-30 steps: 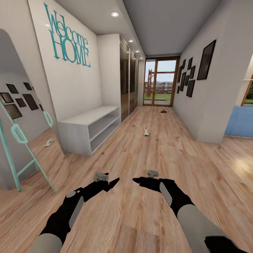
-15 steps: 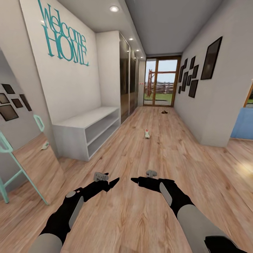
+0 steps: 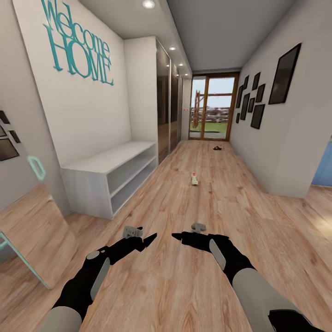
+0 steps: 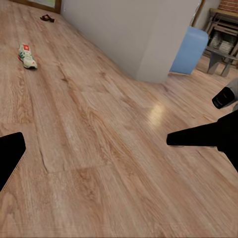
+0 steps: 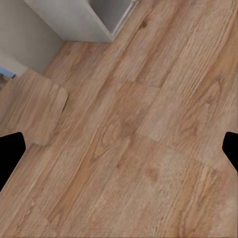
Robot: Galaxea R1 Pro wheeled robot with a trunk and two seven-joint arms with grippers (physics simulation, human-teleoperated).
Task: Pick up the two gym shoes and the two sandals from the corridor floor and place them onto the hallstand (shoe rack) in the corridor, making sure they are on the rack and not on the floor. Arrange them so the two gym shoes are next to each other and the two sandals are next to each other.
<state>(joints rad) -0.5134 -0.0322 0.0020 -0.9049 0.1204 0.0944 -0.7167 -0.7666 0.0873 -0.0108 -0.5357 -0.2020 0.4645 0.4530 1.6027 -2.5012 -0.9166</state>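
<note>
Both arms held low over the corridor floor (image 3: 184, 286), left gripper (image 3: 150, 240) and right gripper (image 3: 177, 236) carrying nothing, jaws spread in the wrist views. One gym shoe (image 3: 194, 178) lying mid-corridor, well ahead; a dark sandal (image 3: 216, 148) farther off near the glass door (image 3: 210, 108). White rack (image 3: 110, 177) against the left wall, low, with open shelves, so the hallstand: the place for stowing the shoes. Risk of rolling over the shoe during approach.

black forearms (image 3: 87, 281); grey panels
</note>
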